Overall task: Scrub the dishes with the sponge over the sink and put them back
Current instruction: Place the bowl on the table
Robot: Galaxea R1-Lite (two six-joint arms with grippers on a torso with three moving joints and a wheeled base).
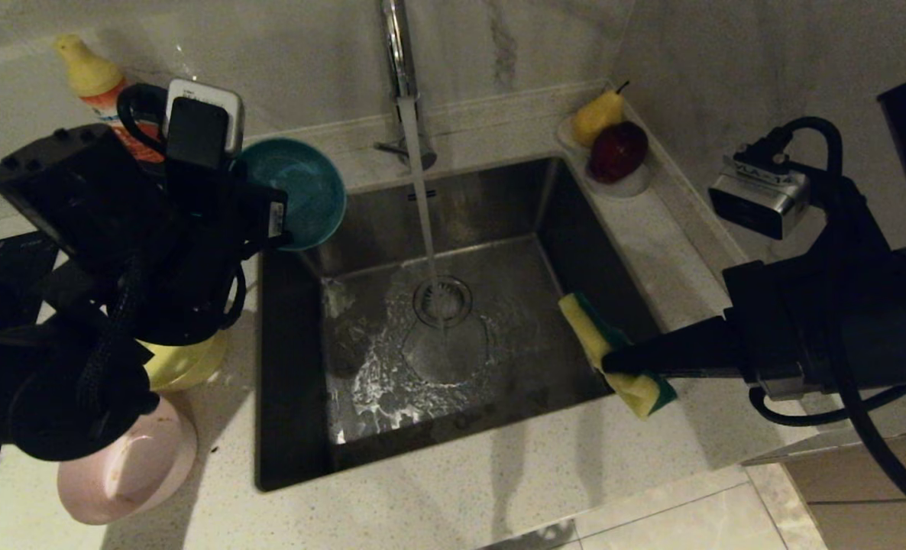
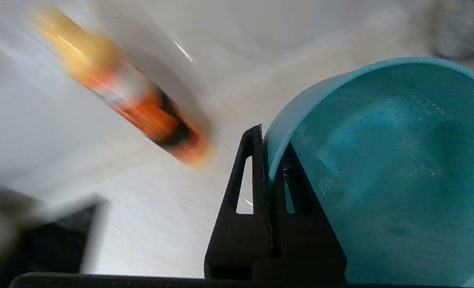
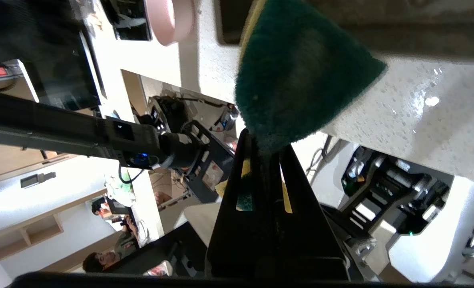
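My left gripper (image 2: 269, 144) is shut on the rim of the light blue bowl (image 2: 381, 160), one finger inside and one outside. It holds that bowl (image 1: 300, 191) tilted above the sink's (image 1: 289, 382) back left corner. At the sink's right edge, my right gripper (image 1: 613, 363) is shut on the sponge (image 1: 587, 325), and the green face of the sponge (image 3: 301, 72) shows past the fingertips. The yellow bowl (image 1: 186, 363) and the pink bowl (image 1: 132, 466) sit on the counter left of the sink, partly hidden by my left arm.
Water runs from the chrome tap (image 1: 399, 53) onto the drain strainer (image 1: 442, 299). An orange detergent bottle (image 1: 90, 76) stands at the back left. A white dish (image 1: 629, 183) with a pear and an apple sits at the back right. A black hob (image 1: 2, 267) lies far left.
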